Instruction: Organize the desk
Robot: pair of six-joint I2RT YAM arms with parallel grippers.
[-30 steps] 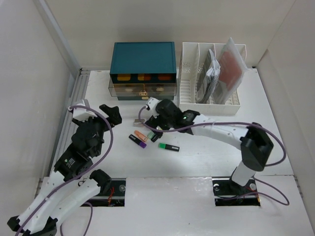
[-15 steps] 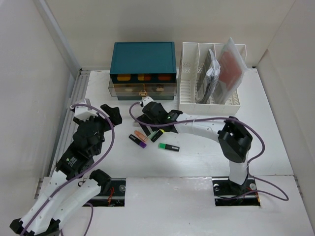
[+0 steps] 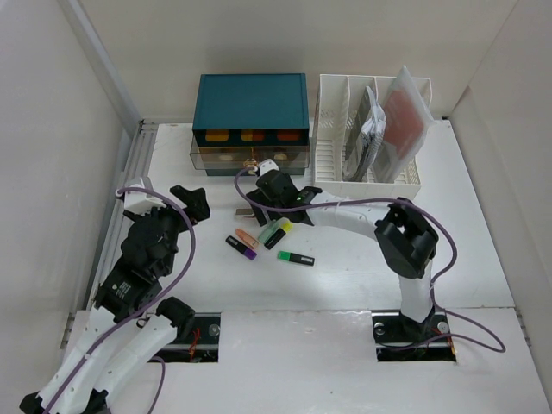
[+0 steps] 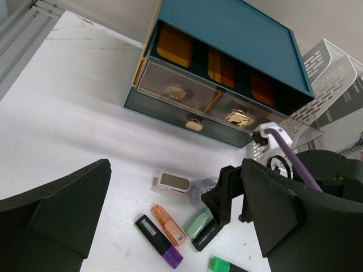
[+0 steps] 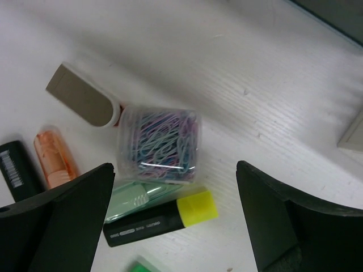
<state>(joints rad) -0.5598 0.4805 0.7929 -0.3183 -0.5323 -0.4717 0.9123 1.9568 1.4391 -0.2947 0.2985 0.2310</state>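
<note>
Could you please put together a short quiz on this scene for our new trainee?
1. True or false: the left gripper is shut.
2. In the right wrist view, what sits between the right gripper's open jaws? A) paper-clip box B) stapler C) scissors
3. What colour is the drawer cabinet?
Key: 1 false; 2 A; 3 teal.
</note>
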